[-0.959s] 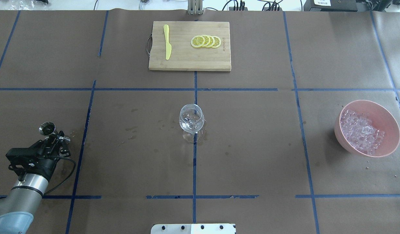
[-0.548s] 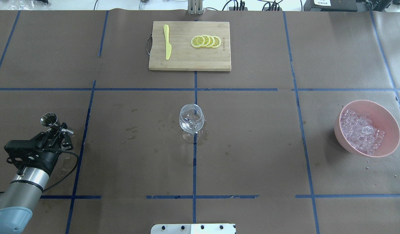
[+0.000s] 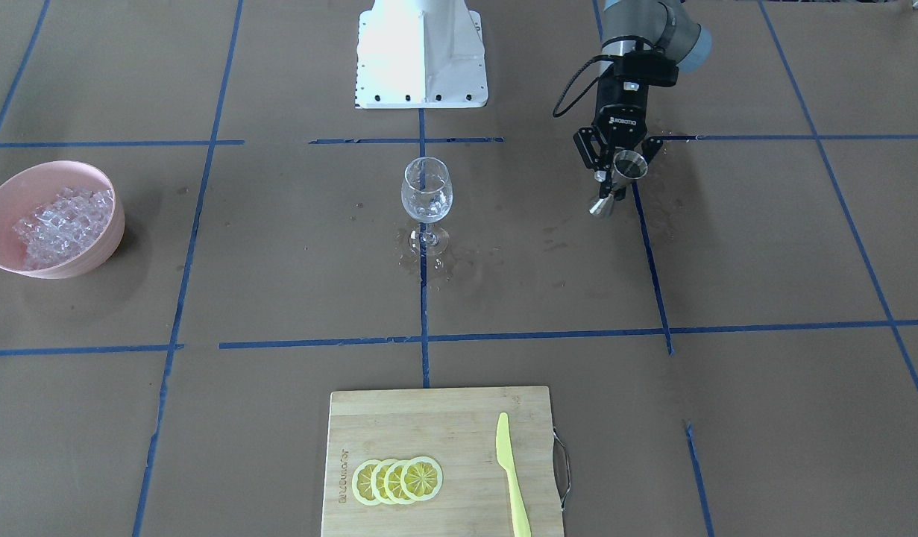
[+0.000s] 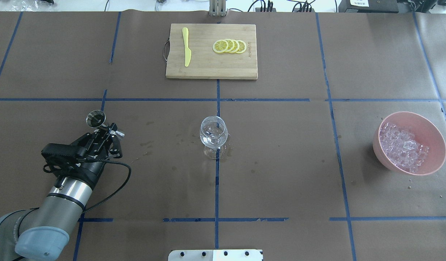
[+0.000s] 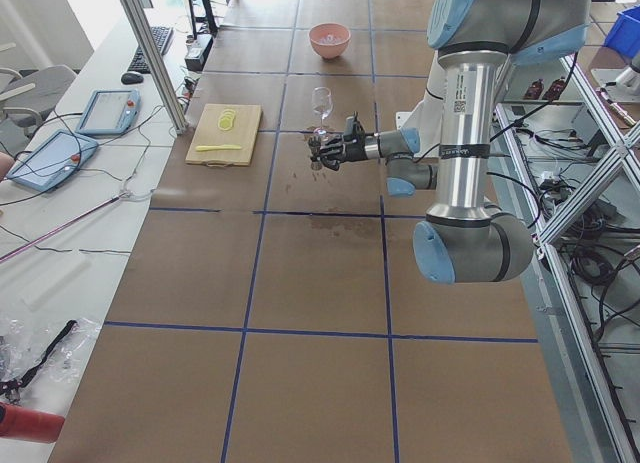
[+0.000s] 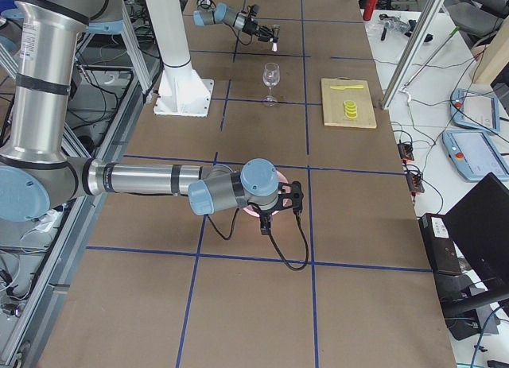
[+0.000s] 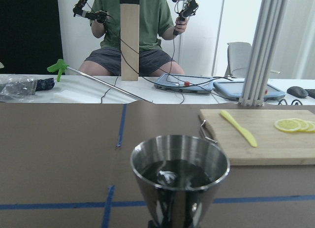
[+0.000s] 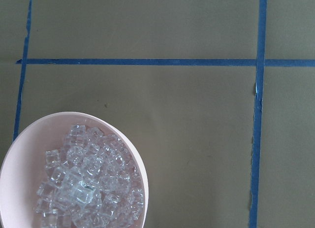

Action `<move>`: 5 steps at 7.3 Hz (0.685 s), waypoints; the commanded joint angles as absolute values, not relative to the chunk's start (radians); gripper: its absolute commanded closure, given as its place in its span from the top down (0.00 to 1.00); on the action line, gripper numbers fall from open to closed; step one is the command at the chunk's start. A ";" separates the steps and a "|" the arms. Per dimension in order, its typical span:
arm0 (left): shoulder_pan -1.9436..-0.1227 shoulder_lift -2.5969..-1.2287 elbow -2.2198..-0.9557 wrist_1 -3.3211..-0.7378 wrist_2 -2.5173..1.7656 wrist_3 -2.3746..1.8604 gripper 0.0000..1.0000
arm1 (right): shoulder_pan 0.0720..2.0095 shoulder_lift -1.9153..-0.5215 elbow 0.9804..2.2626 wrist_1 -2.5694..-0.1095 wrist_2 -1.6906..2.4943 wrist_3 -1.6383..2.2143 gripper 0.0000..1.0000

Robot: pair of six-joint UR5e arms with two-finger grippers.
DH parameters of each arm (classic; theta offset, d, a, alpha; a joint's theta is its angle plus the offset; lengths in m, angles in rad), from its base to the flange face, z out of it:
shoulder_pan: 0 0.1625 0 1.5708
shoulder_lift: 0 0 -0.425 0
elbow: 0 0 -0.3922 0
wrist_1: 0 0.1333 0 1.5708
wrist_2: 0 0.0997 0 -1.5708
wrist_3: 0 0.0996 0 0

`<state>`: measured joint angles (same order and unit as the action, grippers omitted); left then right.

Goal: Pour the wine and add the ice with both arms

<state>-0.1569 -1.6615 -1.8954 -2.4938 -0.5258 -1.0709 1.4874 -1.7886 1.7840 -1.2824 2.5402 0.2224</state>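
Left claw [image 4: 109,130] is clamped on the steel jigger [image 4: 95,118], which is upright with dark wine [image 7: 176,173] level inside. The wine glass [image 4: 213,135] stands at the worktop centre, well apart from the jigger and toward the robot's right of it. The next move looks like sideways travel to the rim, then a tip. Ice [image 4: 402,146] is heaped in the pink bowl [image 4: 431,125] far right. The right claw [image 6: 270,213] hangs over it; apart or together, cannot tell. Since half a second ago the jigger has moved markedly closer to the glass; glass and bowl are unmoved.
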 commanded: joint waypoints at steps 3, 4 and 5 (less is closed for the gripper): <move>-0.146 -1.922 -1.913 -2.271 -0.528 -0.927 0.00 | 1.486 -1.783 1.773 -1.284 2.536 0.221 1.00; -0.147 -1.978 -1.913 -2.184 -0.526 -0.866 0.00 | 1.486 -1.782 1.770 -1.282 2.536 0.221 1.00; -0.147 -1.985 -1.933 -2.107 -0.526 -0.795 0.00 | 1.486 -1.781 1.770 -1.282 2.536 0.221 1.00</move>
